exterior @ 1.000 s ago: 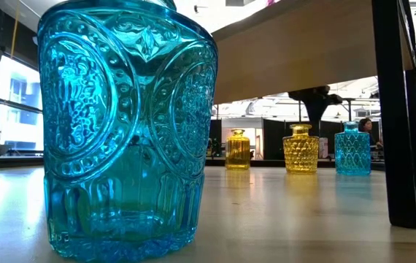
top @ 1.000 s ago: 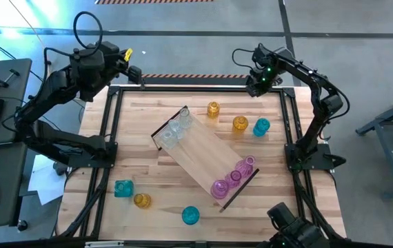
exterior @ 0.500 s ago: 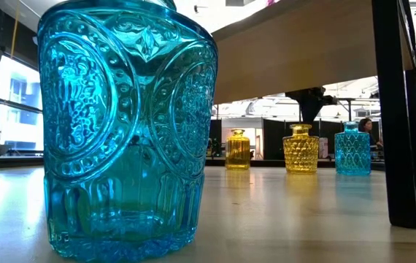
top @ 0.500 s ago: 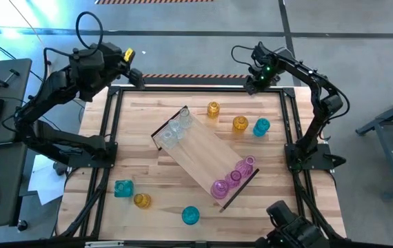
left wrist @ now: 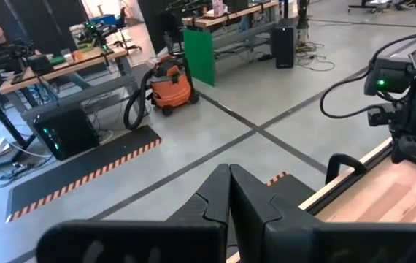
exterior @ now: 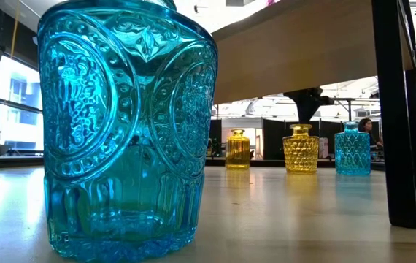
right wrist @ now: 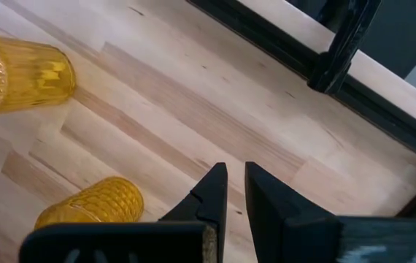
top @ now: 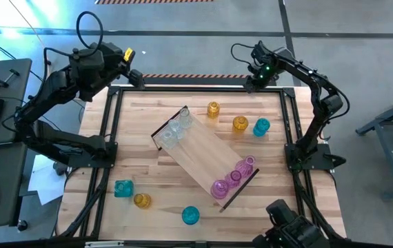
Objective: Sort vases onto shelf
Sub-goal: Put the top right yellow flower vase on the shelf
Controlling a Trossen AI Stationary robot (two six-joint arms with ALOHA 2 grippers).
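vases (top: 231, 178) on shelf (top: 203, 157) (high view only) | left tool (left wrist: 230, 191) clenched | right tool (right wrist: 235, 191) slightly parted, empty

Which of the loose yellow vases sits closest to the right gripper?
The yellow vase beside the teal vase, off the shelf. The right gripper hangs over the table's far edge; the other far-side yellow sits farther left, the third near the front.

Grey concrete floor (left wrist: 215, 139) is spreading across the room, crossed by dark lines. An orange shop vacuum (left wrist: 166, 86) is sitting upper left beside a green panel (left wrist: 199, 54); a hazard-striped mat (left wrist: 76, 174) is lying lower left.
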